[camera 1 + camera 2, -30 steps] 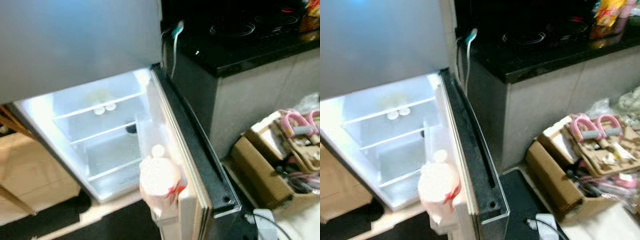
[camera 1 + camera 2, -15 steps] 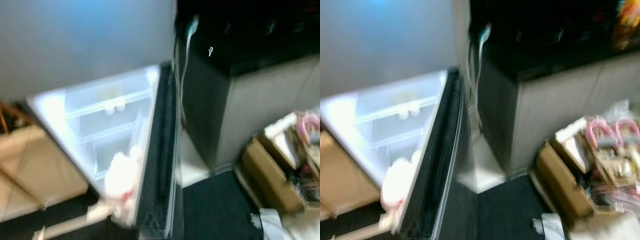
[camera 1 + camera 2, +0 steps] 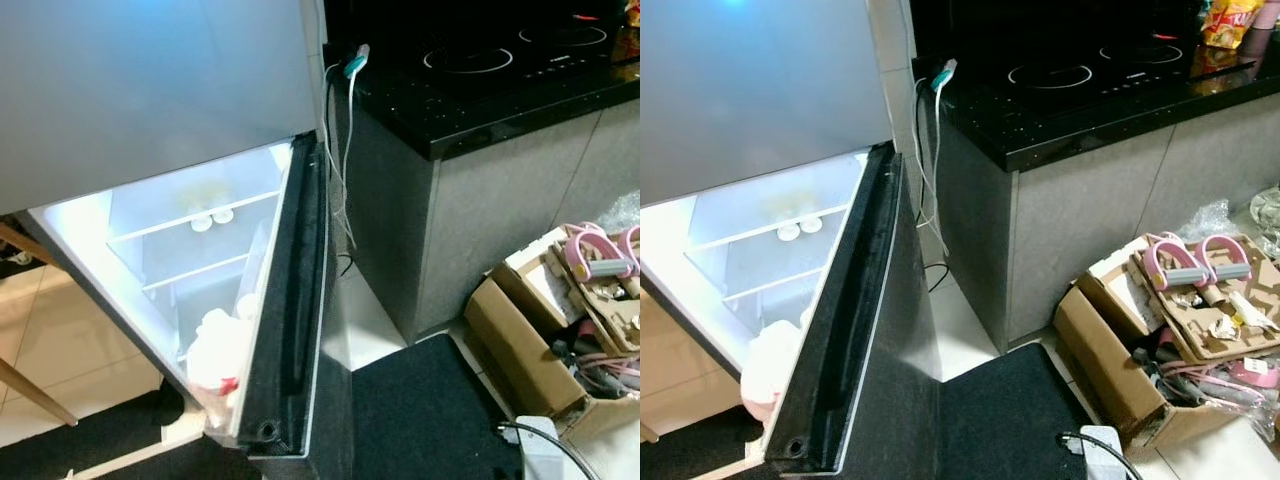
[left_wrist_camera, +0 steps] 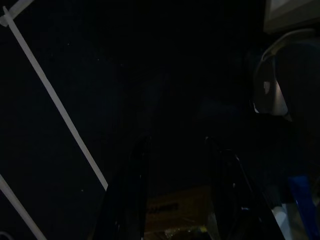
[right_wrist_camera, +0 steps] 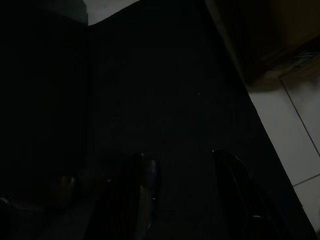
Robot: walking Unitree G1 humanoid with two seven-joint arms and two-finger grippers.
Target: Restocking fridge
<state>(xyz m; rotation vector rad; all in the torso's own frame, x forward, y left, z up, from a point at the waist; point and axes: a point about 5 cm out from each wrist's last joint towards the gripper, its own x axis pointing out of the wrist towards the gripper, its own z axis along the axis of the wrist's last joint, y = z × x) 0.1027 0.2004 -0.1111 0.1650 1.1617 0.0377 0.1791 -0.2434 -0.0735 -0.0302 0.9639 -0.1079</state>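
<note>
**Q:** Two views from the head, read left to right: what do they show?

**A:** At far left, the lit fridge (image 3: 190, 250) with its glass shelves and two small white tubs (image 3: 211, 218) on the upper one. Next, the fridge door (image 3: 845, 340), seen nearly edge-on, with a white bag (image 3: 215, 350) in its lower rack. Then a grey counter (image 3: 1080, 215) carrying a black hob (image 3: 1080, 75), a dark mat (image 3: 990, 420) on the floor, and a cardboard box (image 3: 1160, 350) of clutter at far right.

**Q:** What has changed in the last second?

**A:** The door stood wide, its inner rack facing the camera; now it has swung part of the way toward the cabinet. That suggests loading is finished, or paused, and closing is under way.

**Q:** And the claws?

**A:** Both arms hang low. The left gripper (image 4: 177, 190), in its dark wrist view, shows two fingers spread apart with nothing between them. The right gripper (image 5: 182, 195) is likewise parted and empty, above the dark mat.

**Q:** What remains?

**A:** Probably pushing the door the rest of the way shut.
</note>
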